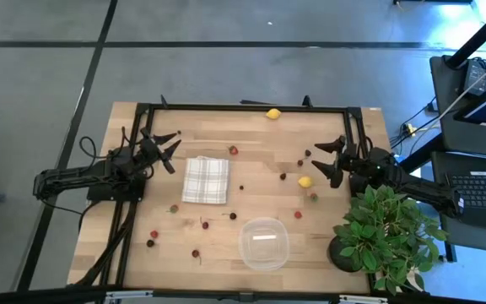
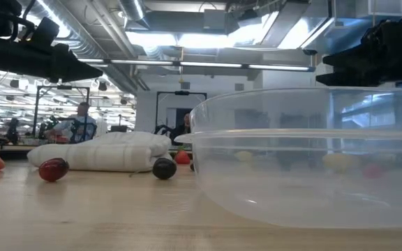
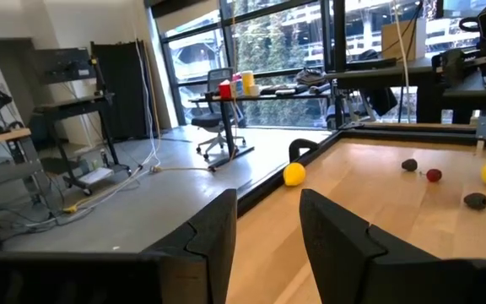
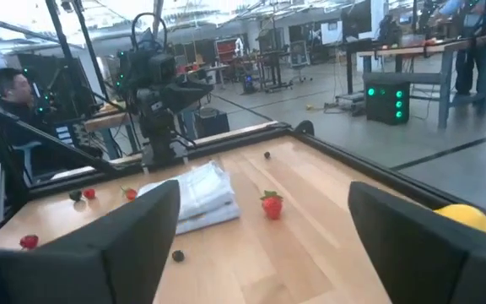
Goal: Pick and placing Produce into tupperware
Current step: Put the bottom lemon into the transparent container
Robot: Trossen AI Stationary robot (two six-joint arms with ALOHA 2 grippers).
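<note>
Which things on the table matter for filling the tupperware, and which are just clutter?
Job: tupperware, still empty; lemon beside the right gripper; lemon at the far edge; scattered berries.
Clutter: checked cloth; potted plant.

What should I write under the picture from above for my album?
Two robot arms wait over a table with berries, lemons, a checked cloth and an empty clear tub.

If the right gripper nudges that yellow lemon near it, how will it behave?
The lemon looks rounded and smooth, so it would probably roll across the bare wooden table if pushed. It seems small and likely light. The right gripper stands open beside it.
</note>
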